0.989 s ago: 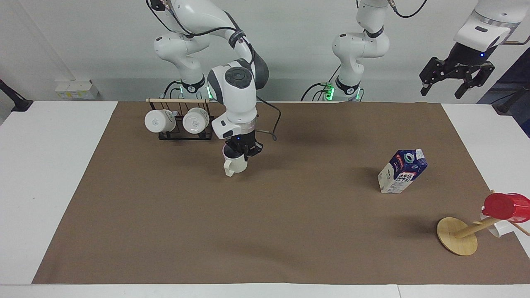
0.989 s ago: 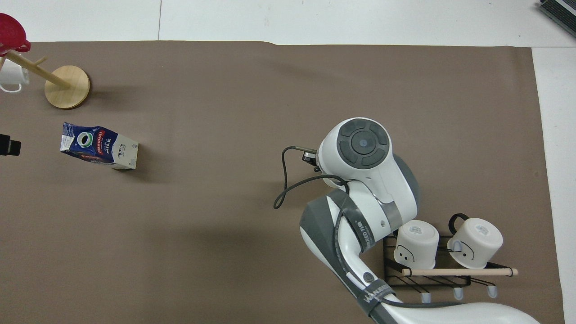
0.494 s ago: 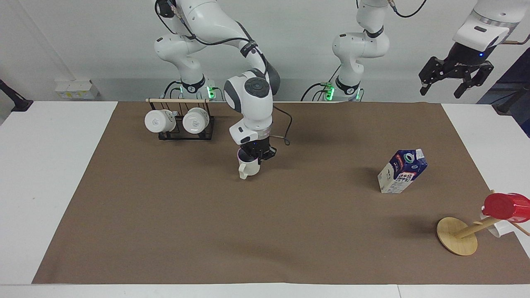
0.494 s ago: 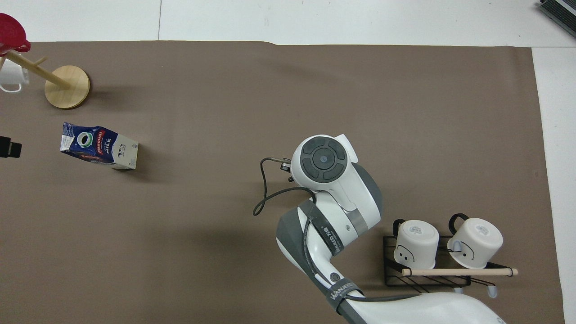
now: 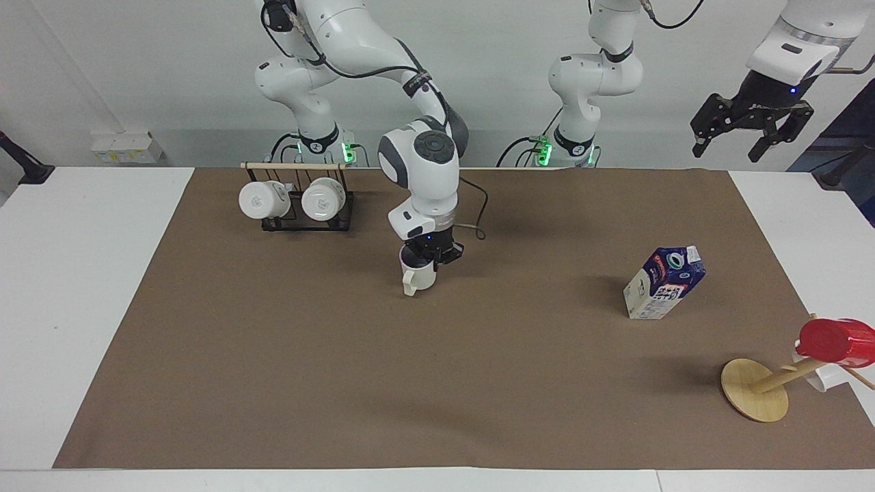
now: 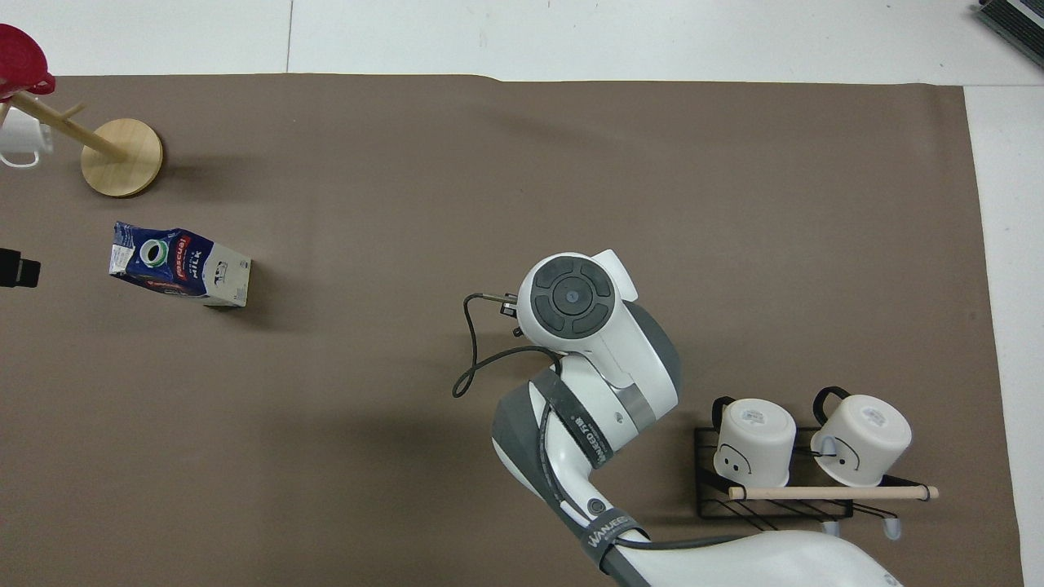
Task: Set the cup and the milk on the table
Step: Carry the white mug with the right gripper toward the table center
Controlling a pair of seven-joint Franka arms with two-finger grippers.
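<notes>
1. Right gripper (image 5: 429, 257): fingers pinched on the rim of the cup (image 5: 418, 275), one inside and one outside as far as I can tell. Cup hangs upright under it, handle turned away from the robots. From overhead the arm hides the cup entirely.
2. Change over the last second: the gripper has carried the cup away from the rack, toward the middle of the mat and lower. Cup bottom now looks at, or only just above, the table (image 5: 82, 287); contact itself I cannot confirm.
3. Reading: the cup's setting-down is nearly finished. Remaining here would be to settle it, spread the fingers, lift clear.
4. Near the right gripper, toward the right arm's end: wire rack (image 5: 301, 217) with two white mugs (image 5: 264, 199) hung on it, untouched over the second.
5. Well apart from the gripper, toward the left arm's end: the milk (image 5: 663, 283) standing on the mat, upright, same spot as a second ago. It appears already placed.
6. Past the milk, at the mat's corner: wooden stand (image 5: 755, 389) with a red cup (image 5: 835, 342).
7. Left gripper (image 5: 745, 130): waits raised off the table's end, fingers spread, holding nothing.
</notes>
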